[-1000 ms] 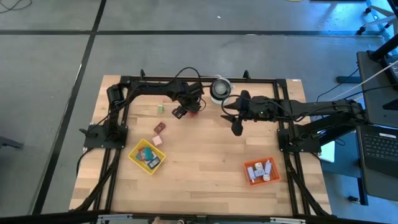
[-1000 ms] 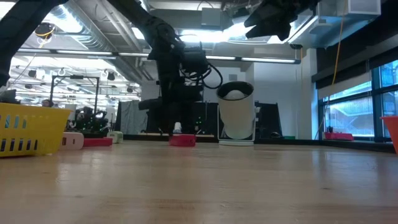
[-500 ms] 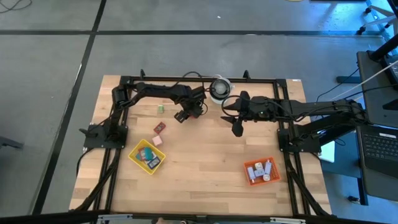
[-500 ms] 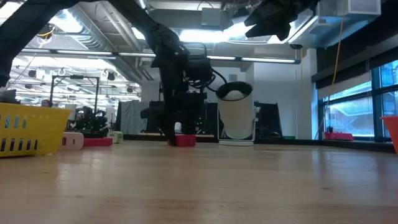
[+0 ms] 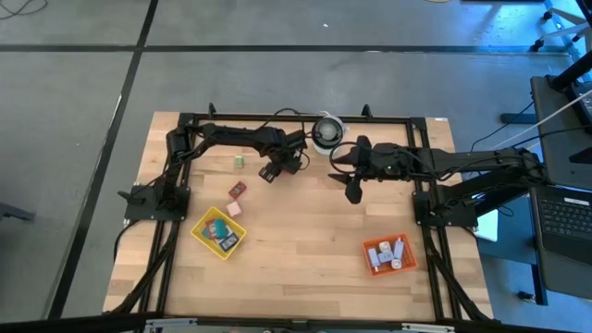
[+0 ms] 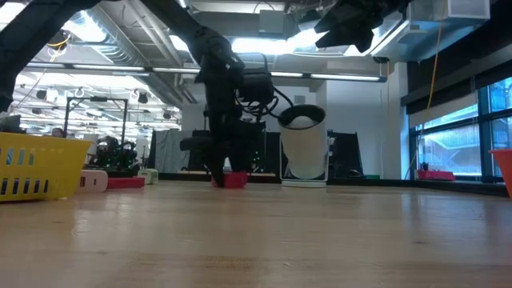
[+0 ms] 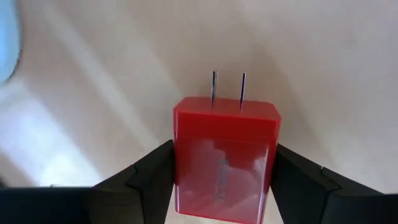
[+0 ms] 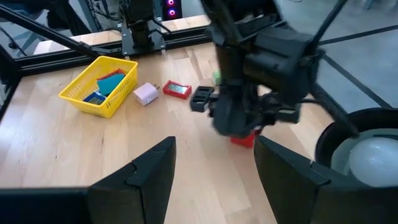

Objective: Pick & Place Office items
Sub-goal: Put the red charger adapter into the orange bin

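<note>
Though unlifted, red plug (image 7: pixel 225 163) between left claw (image 7: pixel 222 180) fingers

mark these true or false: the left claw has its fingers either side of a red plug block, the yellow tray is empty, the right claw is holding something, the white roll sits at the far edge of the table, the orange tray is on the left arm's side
1. The left claw has its fingers on either side of the red two-pronged plug block. True.
2. The yellow square mesh tray is empty. False: it holds blue and teal pieces.
3. The right claw is holding something. False: its fingers stand open with nothing between them.
4. The white round roll with a dark centre sits near the far edge of the light wooden table. True.
5. The orange square tray is on the left arm's side. False: it sits on the right arm's side.
</note>
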You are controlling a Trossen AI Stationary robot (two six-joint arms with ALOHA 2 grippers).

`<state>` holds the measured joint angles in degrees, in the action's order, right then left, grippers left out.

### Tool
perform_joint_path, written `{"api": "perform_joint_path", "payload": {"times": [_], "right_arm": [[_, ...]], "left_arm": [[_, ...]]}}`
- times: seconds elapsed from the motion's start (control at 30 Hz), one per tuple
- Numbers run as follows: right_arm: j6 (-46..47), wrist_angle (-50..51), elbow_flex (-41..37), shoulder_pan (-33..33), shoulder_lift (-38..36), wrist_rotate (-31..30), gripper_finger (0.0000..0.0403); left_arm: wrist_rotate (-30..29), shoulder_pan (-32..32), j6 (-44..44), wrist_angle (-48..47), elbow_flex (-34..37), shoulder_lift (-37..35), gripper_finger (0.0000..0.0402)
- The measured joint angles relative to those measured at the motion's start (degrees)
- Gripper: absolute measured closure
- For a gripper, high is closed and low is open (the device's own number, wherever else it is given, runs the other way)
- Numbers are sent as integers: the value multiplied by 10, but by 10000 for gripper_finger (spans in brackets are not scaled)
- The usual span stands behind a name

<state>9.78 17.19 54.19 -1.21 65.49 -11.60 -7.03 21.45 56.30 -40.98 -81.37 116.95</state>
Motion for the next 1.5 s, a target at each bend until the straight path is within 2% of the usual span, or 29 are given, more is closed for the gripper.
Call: {"api": "perform_joint_path", "payload": {"times": [0.1,0.5,0.6,0.7,0.83,1.03,1.1,1.17,1.3,1.37,1.5], "right_arm": [[0,0,0,0,0,6,183],[-2,0,0,0,0,6,183],[-15,1,0,0,0,6,183],[-42,12,0,-3,0,5,183],[-89,27,0,-15,0,2,183],[-122,44,0,-39,0,-89,183],[-134,51,0,-46,0,-99,183],[-149,56,0,-52,0,-97,183],[-209,57,0,-61,0,-74,183],[-228,57,0,-63,0,-66,183],[-231,47,11,-70,0,-68,183]], "left_arm": [[-15,1,-12,-13,-14,0,181],[-9,1,-55,-94,-65,-1,184],[-2,0,-80,-132,-90,-1,184],[33,0,-113,-181,-120,-2,184],[122,0,-157,-238,-173,-2,184],[278,0,-202,-273,-258,-2,185],[343,0,-213,-279,-286,-2,185],[414,1,-221,-294,-317,-2,187],[622,11,-230,-308,-362,-4,188],[695,13,-235,-311,-376,-8,189],[719,16,-225,-348,-384,-16,189]]}}
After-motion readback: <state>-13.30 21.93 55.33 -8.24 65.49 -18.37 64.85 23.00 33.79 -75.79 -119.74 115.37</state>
